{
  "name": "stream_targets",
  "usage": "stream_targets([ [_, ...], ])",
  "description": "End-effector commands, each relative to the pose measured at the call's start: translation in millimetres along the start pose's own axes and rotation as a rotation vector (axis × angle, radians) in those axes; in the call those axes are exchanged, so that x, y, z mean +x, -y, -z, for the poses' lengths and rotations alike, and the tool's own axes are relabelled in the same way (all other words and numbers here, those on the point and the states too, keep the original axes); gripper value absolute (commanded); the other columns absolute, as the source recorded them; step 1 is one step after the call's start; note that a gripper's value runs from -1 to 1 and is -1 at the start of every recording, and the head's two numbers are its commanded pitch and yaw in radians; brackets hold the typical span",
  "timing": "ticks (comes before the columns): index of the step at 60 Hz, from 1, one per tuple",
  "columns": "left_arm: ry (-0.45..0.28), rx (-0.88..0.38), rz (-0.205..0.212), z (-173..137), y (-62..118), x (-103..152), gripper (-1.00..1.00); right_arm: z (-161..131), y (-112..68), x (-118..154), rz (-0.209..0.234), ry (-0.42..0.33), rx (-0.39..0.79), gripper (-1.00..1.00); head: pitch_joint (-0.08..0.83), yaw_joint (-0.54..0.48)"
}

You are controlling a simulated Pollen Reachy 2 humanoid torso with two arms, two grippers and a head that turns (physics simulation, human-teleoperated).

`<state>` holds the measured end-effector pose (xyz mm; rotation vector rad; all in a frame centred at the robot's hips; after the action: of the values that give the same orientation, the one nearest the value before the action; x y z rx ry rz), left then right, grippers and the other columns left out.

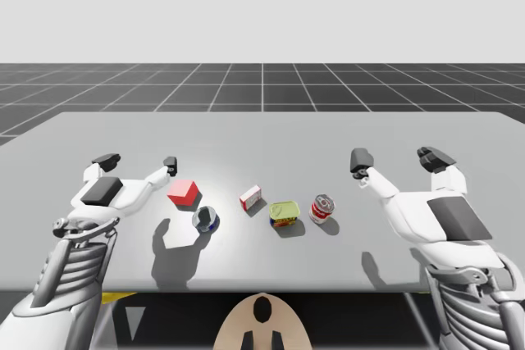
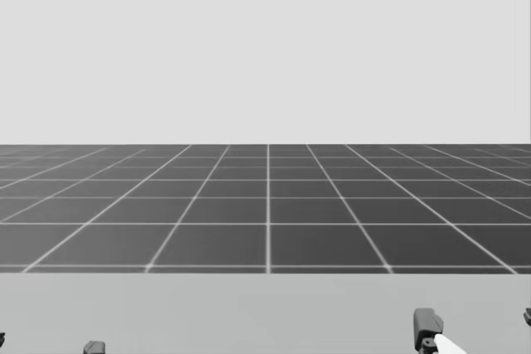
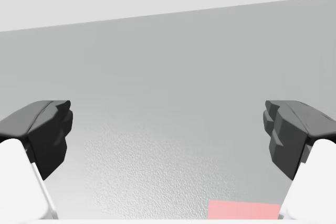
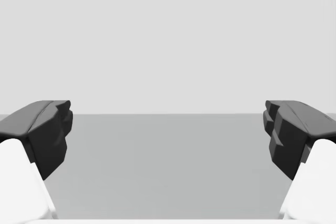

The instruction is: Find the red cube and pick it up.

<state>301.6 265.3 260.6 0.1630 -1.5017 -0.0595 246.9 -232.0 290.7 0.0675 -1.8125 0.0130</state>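
Note:
The red cube [image 1: 184, 193] rests on the grey table [image 1: 271, 137], left of centre. My left gripper [image 1: 138, 161] hovers open just above and to the left of it, its right fingertip close over the cube's far side. In the left wrist view a strip of the red cube [image 3: 243, 210] lies under the gripper [image 3: 168, 135], near the right finger. My right gripper [image 1: 402, 160] stands open over the table's right part, far from the cube; the right wrist view shows this gripper [image 4: 168, 135] with bare table ahead. Dark fingertips [image 2: 426, 325] peek into the head view.
To the right of the cube stand a dark round can [image 1: 205, 220], a small red-and-white box [image 1: 251, 197], a green-and-yellow can [image 1: 285, 214] and a red can [image 1: 322, 208]. The table's far half is bare.

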Motion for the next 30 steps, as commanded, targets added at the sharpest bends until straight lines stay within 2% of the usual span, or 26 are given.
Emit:
stream_targets([
  [1, 0.0, 0.0, 0.0, 0.3, 0.0, 0.1, -1.0, -1.3, -1.8, -1.1, 0.02, -0.013, -0.01, -1.0, 0.004, 0.01],
  [13, 0.0, 0.001, -0.001, 0.5, 0.3, 0.5, -1.0, 1.4, -0.3, -0.3, 0.027, -0.032, -0.017, -1.0, 0.039, 0.0],
  [30, 0.0, 0.004, -0.001, 1.1, 0.2, 0.6, -1.0, 2.0, -0.2, -1.3, 0.015, -0.032, -0.014, -1.0, 0.24, 0.0],
])
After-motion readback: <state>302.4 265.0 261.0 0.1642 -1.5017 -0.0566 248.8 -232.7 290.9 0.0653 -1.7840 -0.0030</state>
